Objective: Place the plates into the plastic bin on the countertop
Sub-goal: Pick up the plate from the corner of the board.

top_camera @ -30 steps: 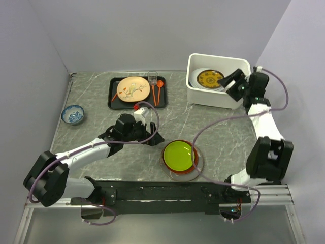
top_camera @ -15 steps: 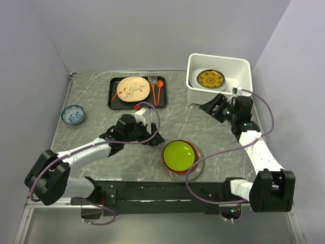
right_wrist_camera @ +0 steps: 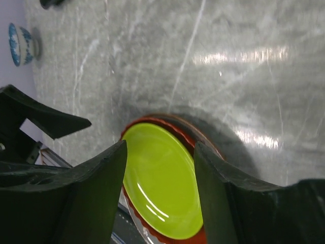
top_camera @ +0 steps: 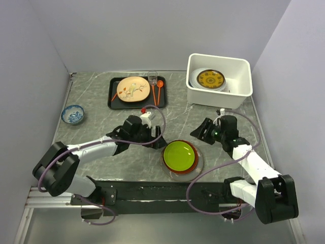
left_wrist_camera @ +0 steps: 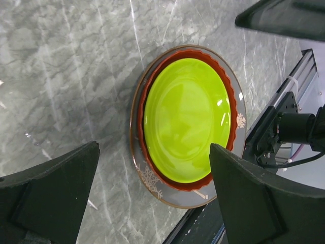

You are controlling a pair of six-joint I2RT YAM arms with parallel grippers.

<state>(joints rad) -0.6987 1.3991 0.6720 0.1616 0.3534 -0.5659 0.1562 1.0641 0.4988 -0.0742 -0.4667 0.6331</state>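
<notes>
A lime green plate [top_camera: 179, 155] lies on a red-brown plate [top_camera: 195, 162], stacked on a clear gold-patterned plate near the countertop's [top_camera: 91, 127] front edge. My left gripper [top_camera: 158, 138] hovers open just left of the stack; in the left wrist view the lime green plate [left_wrist_camera: 188, 119] shows between its wide fingers [left_wrist_camera: 51, 193]. My right gripper [top_camera: 199, 131] is open above the stack's right side, empty, with the lime green plate [right_wrist_camera: 162, 183] below it. The plastic bin [top_camera: 213, 97] at the back right holds a gold-patterned dark red plate [top_camera: 210, 79] on a white plate. A cream floral plate [top_camera: 133, 89] lies on the tray.
The flat black tray [top_camera: 114, 99] at the back also carries orange cutlery [top_camera: 158, 89]. A small blue-patterned bowl [top_camera: 72, 114] stands at the left edge. The black frame rail [top_camera: 152, 190] runs right in front of the plate stack. Walls close in on the left, back and right.
My right arm has swung away from the bin, down and left to the plate stack, its jaws narrowing. The left gripper has shifted right, closer to the stack.
</notes>
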